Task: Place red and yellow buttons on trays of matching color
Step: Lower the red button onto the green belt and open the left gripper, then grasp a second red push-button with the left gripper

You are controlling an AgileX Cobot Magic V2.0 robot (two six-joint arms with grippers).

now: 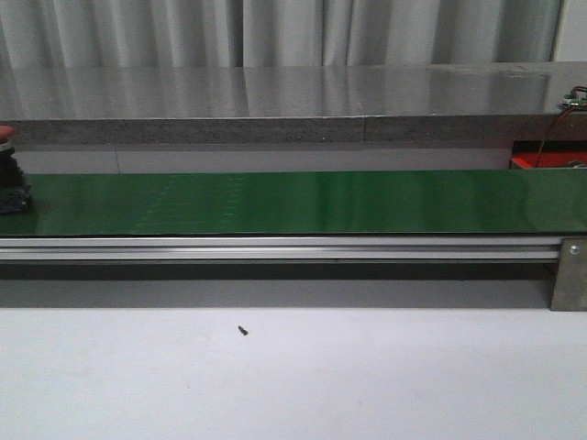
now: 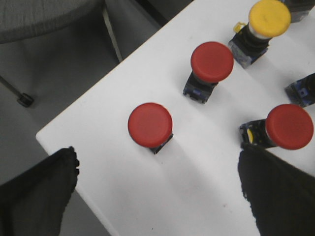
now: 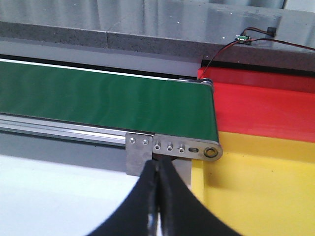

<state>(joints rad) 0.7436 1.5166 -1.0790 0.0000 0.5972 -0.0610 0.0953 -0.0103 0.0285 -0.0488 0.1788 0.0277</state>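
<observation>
In the left wrist view my left gripper [image 2: 156, 191] is open above a white table corner, with nothing between its fingers. Just beyond it stands a red button [image 2: 150, 125]; two more red buttons [image 2: 211, 62] [image 2: 289, 126] and a yellow button [image 2: 268, 17] stand farther off. In the front view a red button [image 1: 7, 174] sits on the green conveyor belt [image 1: 303, 202] at its far left end. My right gripper [image 3: 158, 167] is shut and empty, near the belt's end, beside the yellow tray [image 3: 261, 191] and the red tray [image 3: 266, 105].
A dark button base [image 2: 302, 88] lies at the edge of the left wrist view. The table edge [image 2: 74, 162] drops to the floor beside the left gripper. A metal bracket [image 3: 138, 152] holds the conveyor rail. A small black speck [image 1: 243, 330] lies on the white table.
</observation>
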